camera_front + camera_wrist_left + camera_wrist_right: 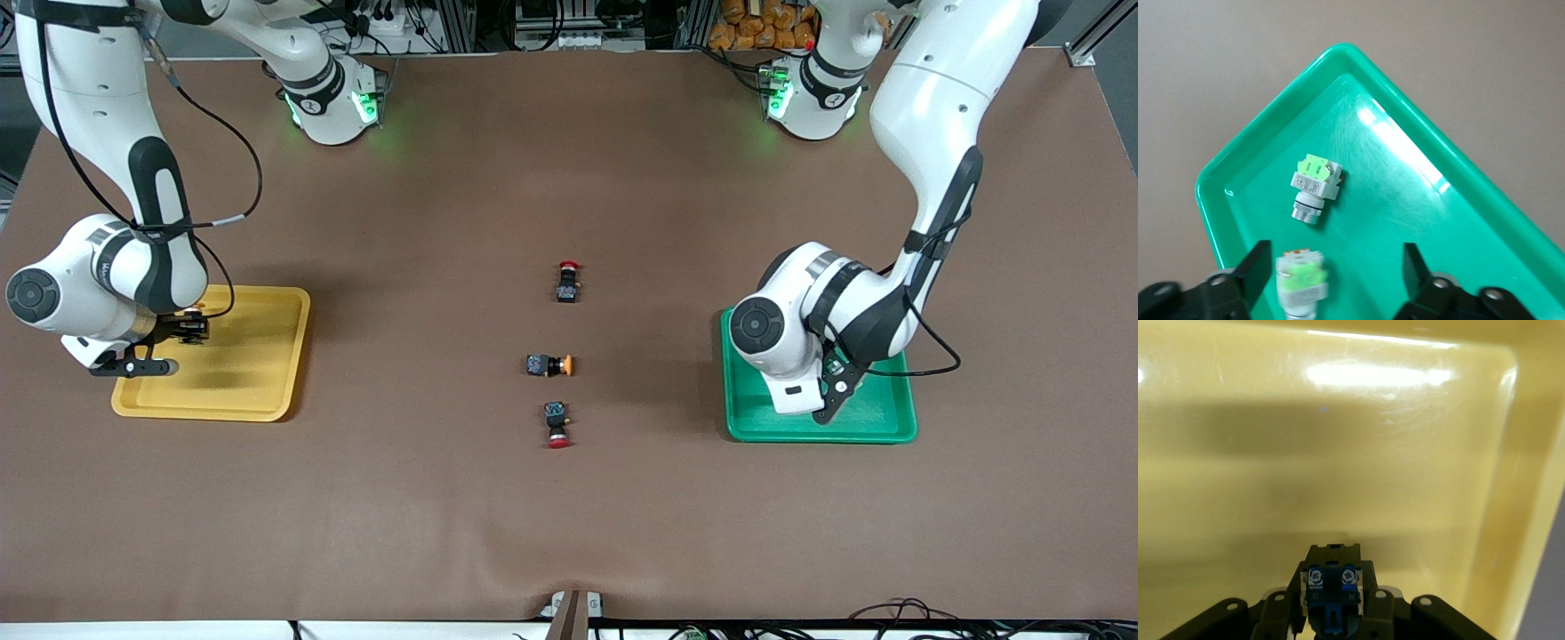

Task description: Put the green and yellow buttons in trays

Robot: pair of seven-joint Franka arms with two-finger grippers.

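My left gripper [1335,275] [836,391] is open over the green tray [1458,220] [876,418]. One green button [1313,187] lies on its side in that tray. A second green button [1301,280] shows blurred between the fingers, close to one finger and apart from the other. My right gripper [1331,603] [182,331] is shut on a black-bodied button [1331,577] over the yellow tray [1338,453] [249,373]; its blue-terminal back shows and its cap is hidden. A yellow-capped button [549,364] lies on the table between the trays.
Two red-capped black buttons lie mid-table, one [567,281] farther from the front camera than the yellow-capped button and one [556,425] nearer. The brown mat [569,533] covers the whole table.
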